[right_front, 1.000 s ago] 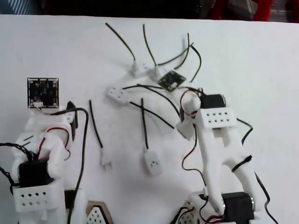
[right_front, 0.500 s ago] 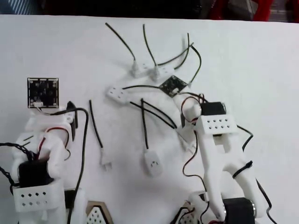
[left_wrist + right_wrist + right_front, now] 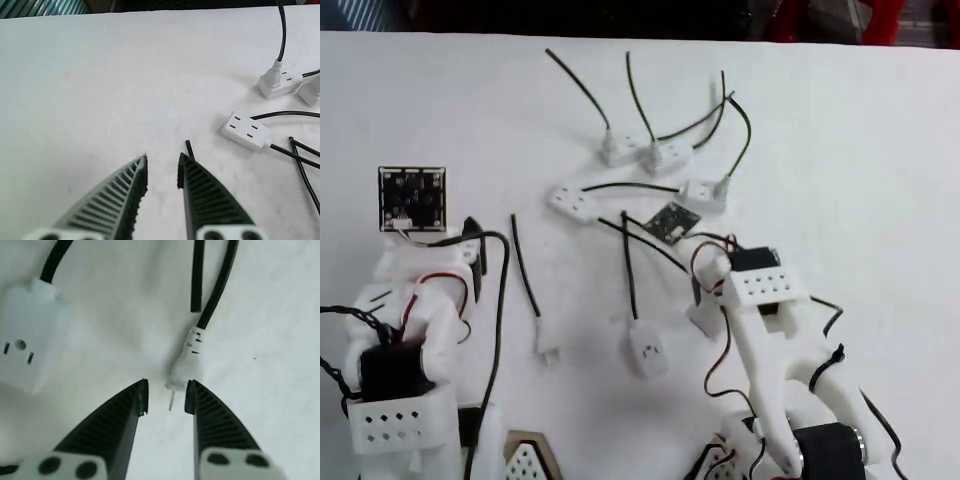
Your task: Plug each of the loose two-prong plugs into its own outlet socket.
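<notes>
My right gripper (image 3: 166,391) is open just above the table, and the prongs of a white two-prong plug (image 3: 186,362) on a black cord point into the gap between its fingertips. A white single outlet (image 3: 25,337) lies beside it; it also shows in the high view (image 3: 646,348). In that view the right arm (image 3: 765,290) covers this plug. Another loose plug (image 3: 548,348) lies near the table's front. My left gripper (image 3: 162,161) is open over bare table, well short of a white double outlet (image 3: 246,131). A cut cord end (image 3: 188,148) lies by one fingertip.
Two more white outlets (image 3: 617,150) (image 3: 665,153) with black cords sit at the back centre, and another white piece (image 3: 703,194) lies to their right. Black cords cross the table's middle (image 3: 630,260). The left arm (image 3: 400,330) stands at the front left.
The right arm has drawn back toward the table's front, uncovering the white piece at the back right. The left arm has not moved.
</notes>
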